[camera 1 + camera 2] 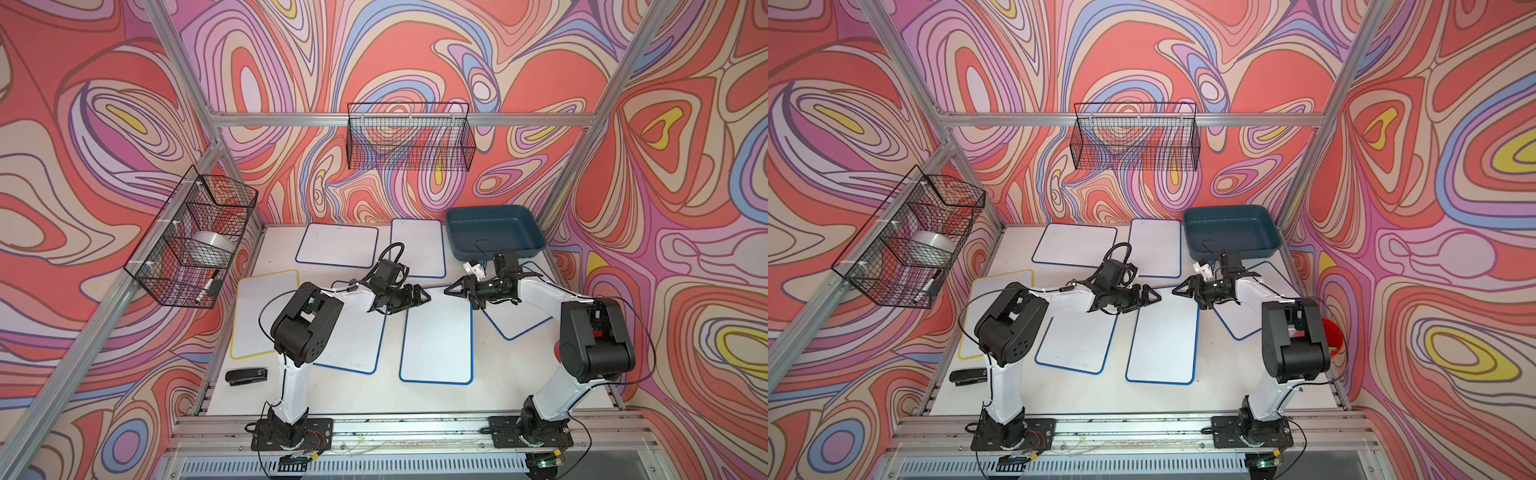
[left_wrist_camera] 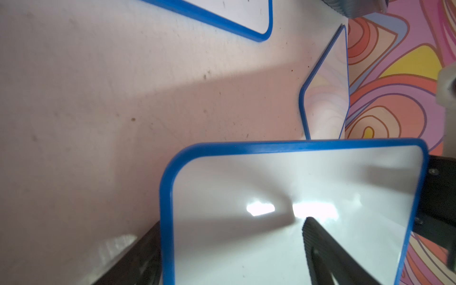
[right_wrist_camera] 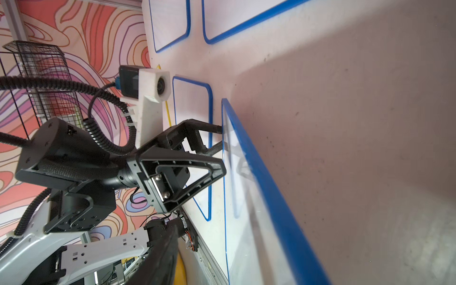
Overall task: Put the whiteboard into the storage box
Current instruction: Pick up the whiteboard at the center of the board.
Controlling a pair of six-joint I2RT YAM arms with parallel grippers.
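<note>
My left gripper (image 1: 424, 296) gapes wide astride the board's (image 1: 436, 336) far short edge, one finger over, one under; my right gripper (image 1: 451, 291) faces it, its jaws half open. The board's long axis runs near-to-far; the box (image 1: 519, 232) sits beyond, far right, nearer my right gripper

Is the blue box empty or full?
Empty. The shallow dark teal plastic storage box shows only its bare floor in both top views; nothing lies inside.

The blue-framed white rectangular whiteboard (image 1: 436, 336) lies between and below the left gripper (image 1: 422, 299) and right gripper (image 1: 453, 291). The shallow dark teal plastic storage box (image 1: 498, 232) sits beyond the right gripper; a black stapler (image 1: 246, 376) lies well to the left of the left gripper.
</note>
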